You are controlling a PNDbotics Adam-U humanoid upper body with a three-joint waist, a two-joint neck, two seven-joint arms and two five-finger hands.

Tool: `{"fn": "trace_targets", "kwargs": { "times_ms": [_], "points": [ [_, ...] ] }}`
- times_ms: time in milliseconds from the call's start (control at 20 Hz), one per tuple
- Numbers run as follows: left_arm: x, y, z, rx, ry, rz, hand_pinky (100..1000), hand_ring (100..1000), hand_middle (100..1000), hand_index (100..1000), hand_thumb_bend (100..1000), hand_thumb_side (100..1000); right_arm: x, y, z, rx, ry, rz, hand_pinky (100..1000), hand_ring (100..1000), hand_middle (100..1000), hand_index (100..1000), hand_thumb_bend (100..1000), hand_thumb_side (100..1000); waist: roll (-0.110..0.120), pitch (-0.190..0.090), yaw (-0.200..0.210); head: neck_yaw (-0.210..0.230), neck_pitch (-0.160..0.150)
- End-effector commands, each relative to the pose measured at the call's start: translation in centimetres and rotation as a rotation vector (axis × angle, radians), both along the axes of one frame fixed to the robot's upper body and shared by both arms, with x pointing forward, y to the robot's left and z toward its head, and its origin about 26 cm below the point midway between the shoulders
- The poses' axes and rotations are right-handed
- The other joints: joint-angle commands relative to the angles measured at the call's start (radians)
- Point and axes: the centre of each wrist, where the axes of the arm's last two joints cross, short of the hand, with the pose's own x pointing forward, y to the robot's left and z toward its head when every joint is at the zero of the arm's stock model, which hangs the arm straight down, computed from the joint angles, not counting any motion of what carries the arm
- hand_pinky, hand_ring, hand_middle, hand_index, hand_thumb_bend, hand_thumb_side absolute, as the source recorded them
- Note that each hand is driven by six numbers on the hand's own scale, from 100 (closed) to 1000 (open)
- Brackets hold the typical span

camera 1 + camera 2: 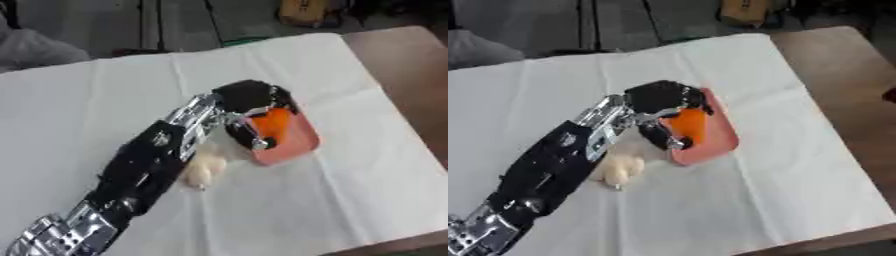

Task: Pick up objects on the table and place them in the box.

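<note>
My left hand [248,96] reaches in from the lower left and hangs over a salmon-pink box [296,143] near the middle of the white cloth. Its fingers are curled round an orange object [275,125], which sits inside the box's outline. I cannot tell whether the orange object rests on the box floor or is held just above it. A pale cream object [202,168] lies on the cloth just left of the box, partly hidden by my forearm. My right hand shows in neither view.
A white cloth [341,200] covers most of the table. Bare brown tabletop [413,65] shows along the right side. A yellow thing [306,10] and dark stands sit on the floor beyond the far edge.
</note>
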Motion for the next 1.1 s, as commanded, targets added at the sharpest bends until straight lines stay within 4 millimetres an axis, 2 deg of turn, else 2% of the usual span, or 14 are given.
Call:
{"fn": "trace_targets", "kwargs": {
  "times_ms": [50, 100, 150, 200, 250, 300, 350, 450, 550, 600, 700, 850, 1000, 1100],
  "points": [
    [0.2, 0.0, 0.4, 0.009, -0.016, -0.010, 504, 660, 742, 846, 392, 235, -0.4, -0.2, 1.0, -0.027, -0.033, 0.000, 560, 491, 827, 742, 100, 701, -0.007, -0.012, 0.000, -0.005, -0.008],
    [0.2, 0.1, 0.4, 0.002, -0.014, -0.007, 607, 738, 774, 862, 411, 383, -0.4, -0.2, 1.0, -0.026, -0.033, 0.000, 560, 490, 827, 742, 100, 699, -0.008, -0.012, 0.000, -0.005, -0.008],
    [0.3, 0.2, 0.3, -0.021, -0.008, 0.001, 618, 746, 781, 866, 420, 415, -0.4, -0.2, 1.0, -0.025, -0.032, -0.002, 560, 490, 827, 742, 100, 701, -0.009, -0.012, 0.002, -0.006, -0.009],
    [0.3, 0.4, 0.3, -0.040, -0.003, 0.005, 701, 797, 812, 885, 498, 593, -0.4, -0.2, 1.0, -0.025, -0.032, -0.003, 560, 490, 827, 742, 100, 700, -0.010, -0.012, 0.003, -0.007, -0.009],
    [0.4, 0.5, 0.4, -0.063, -0.002, 0.009, 701, 797, 812, 885, 498, 593, -0.4, -0.2, 0.9, -0.024, -0.032, -0.004, 560, 490, 827, 742, 100, 700, -0.011, -0.012, 0.003, -0.008, -0.010],
    [0.5, 0.7, 0.6, -0.080, -0.002, 0.012, 742, 827, 832, 900, 569, 677, -0.4, -0.2, 0.9, -0.023, -0.032, -0.005, 559, 490, 827, 742, 100, 700, -0.012, -0.012, 0.004, -0.009, -0.010],
    [0.6, 0.9, 0.9, -0.107, -0.008, 0.015, 742, 827, 832, 900, 569, 677, -0.4, -0.3, 0.9, -0.023, -0.031, -0.006, 559, 490, 827, 742, 100, 700, -0.012, -0.012, 0.004, -0.010, -0.010],
    [0.7, 1.2, 1.7, -0.150, -0.020, 0.019, 762, 841, 843, 907, 631, 708, -0.4, -0.3, 0.9, -0.022, -0.031, -0.007, 559, 490, 827, 742, 100, 700, -0.013, -0.012, 0.005, -0.011, -0.010],
    [0.8, 1.3, 2.4, -0.177, -0.028, 0.021, 763, 842, 843, 907, 638, 711, -0.4, -0.3, 0.9, -0.022, -0.032, -0.007, 559, 490, 827, 742, 100, 700, -0.013, -0.012, 0.005, -0.011, -0.011],
    [0.8, 1.4, 2.6, -0.187, -0.030, 0.021, 774, 846, 849, 913, 681, 701, -0.4, -0.3, 0.9, -0.022, -0.032, -0.007, 559, 490, 827, 742, 100, 700, -0.014, -0.012, 0.006, -0.012, -0.010],
    [0.7, 1.8, 3.9, -0.247, -0.055, 0.032, 775, 847, 850, 914, 685, 671, -0.4, -0.3, 0.9, -0.021, -0.031, -0.008, 559, 490, 827, 742, 100, 700, -0.015, -0.013, 0.007, -0.013, -0.010],
    [0.4, 3.3, 5.5, -0.415, -0.067, 0.081, 748, 835, 837, 915, 646, 576, -0.4, -0.3, 0.8, -0.019, -0.032, -0.011, 559, 490, 826, 742, 100, 698, -0.018, -0.013, 0.012, -0.015, -0.011],
    [-0.5, 5.2, 6.3, -0.588, -0.040, 0.127, 714, 825, 826, 918, 550, 568, -0.5, -0.4, 0.8, -0.019, -0.031, -0.017, 558, 489, 827, 742, 100, 700, -0.018, -0.014, 0.017, -0.019, -0.012],
    [-1.6, 7.2, 6.7, -0.743, -0.002, 0.155, 705, 818, 821, 919, 534, 568, -0.5, -0.5, 0.9, -0.022, -0.029, -0.024, 558, 489, 827, 742, 100, 700, -0.015, -0.013, 0.027, -0.024, -0.011]
  ]
}}
